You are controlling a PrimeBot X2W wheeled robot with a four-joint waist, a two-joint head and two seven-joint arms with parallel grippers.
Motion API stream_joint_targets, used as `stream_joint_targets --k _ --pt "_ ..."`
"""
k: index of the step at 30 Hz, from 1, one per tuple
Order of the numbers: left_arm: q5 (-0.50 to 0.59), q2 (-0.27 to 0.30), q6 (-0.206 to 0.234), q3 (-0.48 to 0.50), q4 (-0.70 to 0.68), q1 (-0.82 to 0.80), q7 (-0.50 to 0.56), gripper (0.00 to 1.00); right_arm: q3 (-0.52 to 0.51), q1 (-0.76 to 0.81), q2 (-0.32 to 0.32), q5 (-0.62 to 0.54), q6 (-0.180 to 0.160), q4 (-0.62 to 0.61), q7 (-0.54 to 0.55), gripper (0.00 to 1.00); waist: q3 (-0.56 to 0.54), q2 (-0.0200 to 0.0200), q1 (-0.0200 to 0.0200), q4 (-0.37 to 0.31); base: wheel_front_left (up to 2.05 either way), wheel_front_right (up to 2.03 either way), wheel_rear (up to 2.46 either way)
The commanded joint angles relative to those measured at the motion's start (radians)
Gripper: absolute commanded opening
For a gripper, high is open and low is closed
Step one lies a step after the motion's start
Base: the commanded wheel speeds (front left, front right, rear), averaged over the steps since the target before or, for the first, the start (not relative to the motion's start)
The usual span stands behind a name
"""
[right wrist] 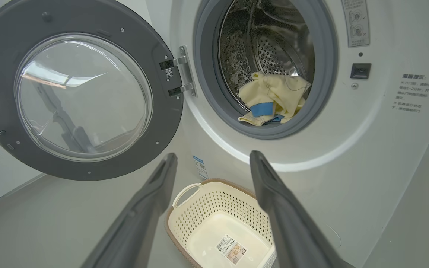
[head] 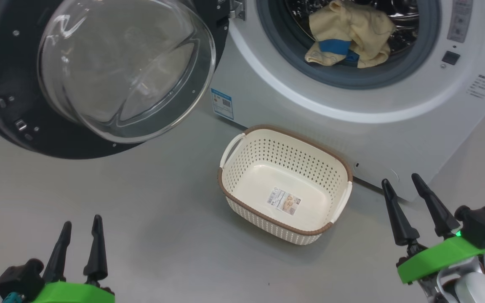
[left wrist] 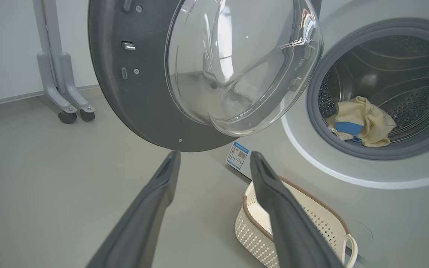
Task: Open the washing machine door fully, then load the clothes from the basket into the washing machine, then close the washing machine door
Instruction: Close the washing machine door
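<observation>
The washing machine [head: 310, 101] stands ahead with its door [head: 99, 75] swung wide open to the left, glass bowl facing me. Pale yellow clothes [head: 352, 35] with blue trim lie in the steel drum, at its front lip [right wrist: 270, 98] [left wrist: 363, 121]. On the floor before the machine sits the cream basket [head: 242, 176], nothing in it but its label sticker. My left gripper [head: 81, 227] is open at the lower left, well short of the door. My right gripper [head: 400, 181] is open at the lower right, beside the basket's right end. Neither holds anything.
Grey floor stretches out to the left and in front of the basket. A grey wheeled stand [left wrist: 60, 85] is against the wall beyond the door. The machine's front panel carries a blue label [head: 222, 103] near the floor.
</observation>
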Motion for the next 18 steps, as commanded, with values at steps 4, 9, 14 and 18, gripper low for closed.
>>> stream_joint_targets --k 4,9,14,18 --pt "-0.001 0.009 0.000 0.057 -0.031 -0.002 -0.007 1.00 0.033 -0.028 -0.026 0.011 0.002 -0.021 -0.006 1.00 -0.026 0.0000 0.0000 0.069 0.00 0.00 0.00" --pt "0.011 0.006 0.000 0.077 -0.039 0.021 -0.007 1.00 0.052 -0.024 -0.021 0.016 0.002 -0.016 -0.006 1.00 -0.035 0.0000 0.0000 0.104 0.00 0.00 0.00" --pt "0.017 0.000 0.000 0.083 -0.048 0.030 -0.007 1.00 0.057 -0.022 -0.021 0.017 0.002 -0.016 -0.006 1.00 -0.033 0.0000 0.0000 0.118 0.00 0.00 0.00" --pt "0.020 -0.002 0.000 0.088 -0.049 0.031 -0.007 1.00 0.059 -0.022 -0.022 0.019 0.002 -0.017 -0.006 1.00 -0.031 0.0000 0.0000 0.117 0.00 0.00 0.00"
